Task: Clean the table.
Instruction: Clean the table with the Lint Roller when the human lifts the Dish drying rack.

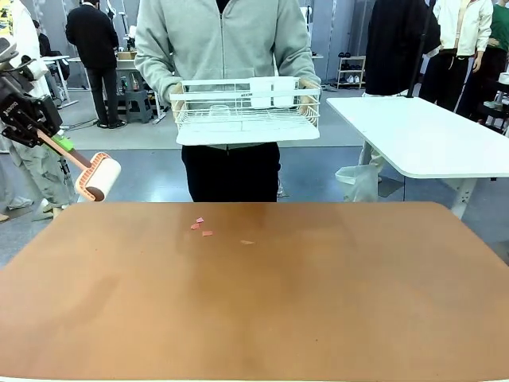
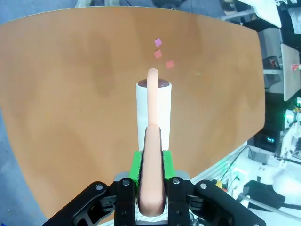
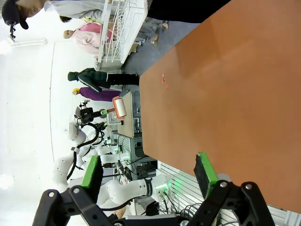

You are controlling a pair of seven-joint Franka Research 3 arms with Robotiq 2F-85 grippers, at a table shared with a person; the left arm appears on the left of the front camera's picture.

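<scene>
The reddish-brown table [image 1: 262, 310] carries a few small pink paper scraps [image 1: 200, 227] near its far middle. My left gripper [image 1: 38, 127] hangs above the table's far left corner, shut on the peach handle of a lint roller [image 1: 102, 176] whose white roll points down toward the table. In the left wrist view the lint roller [image 2: 153, 113] runs out from between my green pads [image 2: 136, 169], with the scraps [image 2: 160, 52] beyond it. My right gripper [image 3: 148, 172] stands open and empty above the table [image 3: 235, 94], its green fingers [image 3: 90, 172] wide apart.
A person at the far side holds a white wire dish rack [image 1: 246, 110] above the table's edge. A white-topped table [image 1: 429, 135] stands at the back right. Other people stand farther off.
</scene>
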